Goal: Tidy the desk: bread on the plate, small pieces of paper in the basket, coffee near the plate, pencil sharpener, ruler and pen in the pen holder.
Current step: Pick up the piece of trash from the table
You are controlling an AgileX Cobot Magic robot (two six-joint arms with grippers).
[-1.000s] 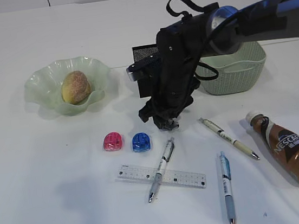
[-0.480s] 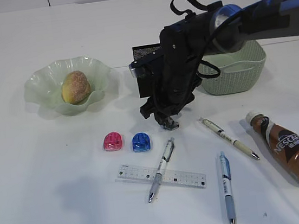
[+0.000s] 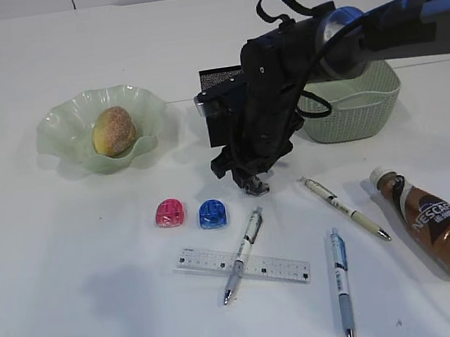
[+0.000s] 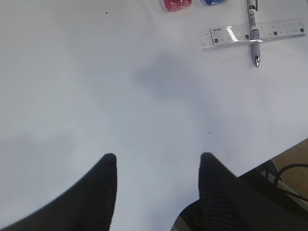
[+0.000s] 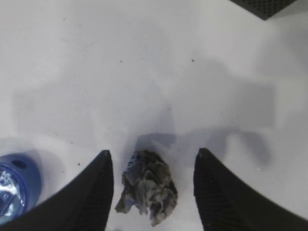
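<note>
Exterior view: the right gripper [image 3: 250, 183] is being held low over the white desk [image 3: 72, 261], just below the black mesh pen holder [image 3: 216, 81] and just above-right of the blue pencil sharpener [image 3: 211, 213]. The paper scrap is being shown here just below the gripper's fingers. The bread [image 3: 114, 130] is sitting on the green plate [image 3: 55, 123]. The pink pencil sharpener [image 3: 170, 213], the ruler [image 3: 204, 262] with a pen [image 3: 243, 252] lying across it, two further pens [image 3: 343, 207] [image 3: 341, 284] and the coffee bottle [image 3: 435, 221] are lying loose. The green basket [image 3: 362, 110] is standing just behind the right arm. The left arm is not being shown.

Right wrist view: the crumpled grey paper [image 5: 147, 186] is being seen on the desk between the two fingers [image 5: 91, 192], slightly nearer the left one, untouched by either so far as can be told. The jaws are being held apart, nothing grasped. The wad is lumpy, its longer axis running roughly along the fingers. Judged: a straight closing is all that is being called for, the right arm being far nearer.

Left wrist view: the left gripper [image 4: 158, 166] is being held released above bare desk, its fingers [image 4: 103, 187] empty. The ruler [image 4: 269, 31], crossing pen [image 4: 253, 29] and both sharpeners are lying well ahead. The paper is not being shown.
</note>
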